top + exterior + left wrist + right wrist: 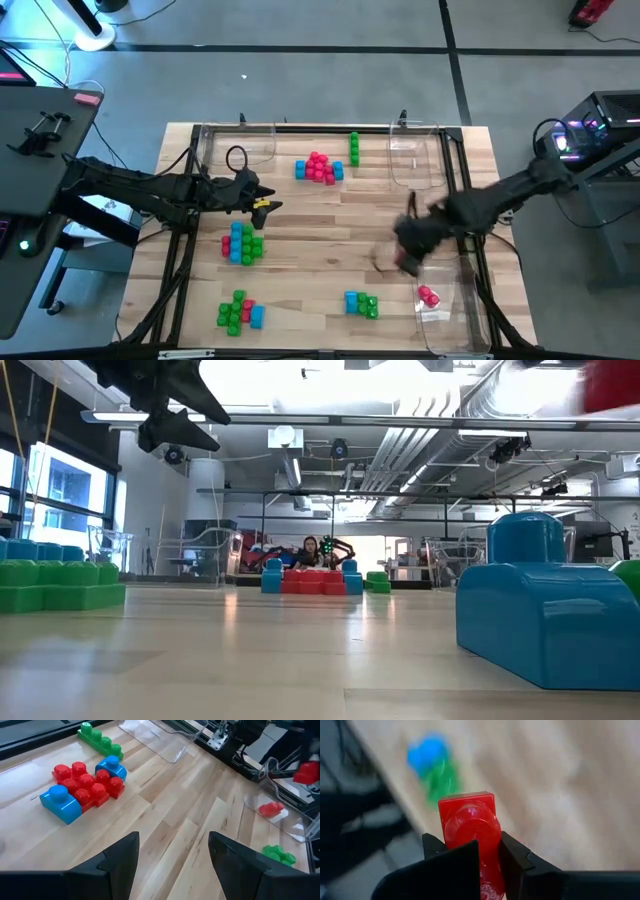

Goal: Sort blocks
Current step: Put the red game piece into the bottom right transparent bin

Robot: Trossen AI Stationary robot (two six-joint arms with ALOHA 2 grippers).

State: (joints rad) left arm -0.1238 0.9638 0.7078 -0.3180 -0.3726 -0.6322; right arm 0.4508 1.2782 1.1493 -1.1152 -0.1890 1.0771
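The right gripper [487, 865] is clenched on a red block [470, 827], its fingers pinching the brick's sides with the stud facing the wrist camera; in the high view this gripper [412, 250] sits at about four o'clock on the table, just beside the clear tray [455, 320] along the right edge, where another red block [428, 296] already lies. The left gripper [172, 855] hangs released, its jaws partly open over bare wood, at about nine o'clock near the table's left side [262, 200]. Open wood lies between the two grippers across the table's middle. At twelve o'clock lies a red and blue cluster [319, 168] with a green stack [354, 148] just beside it; a mixed cluster [243, 243] sits left of centre, another mixed cluster [239, 312] at seven o'clock, and a blue and green pair [362, 303] at six o'clock. The wooden table [320, 225] is pale planks ringed by a dark frame. Beyond it, the low view shows a bright workroom with a person [311, 550] seated far off.
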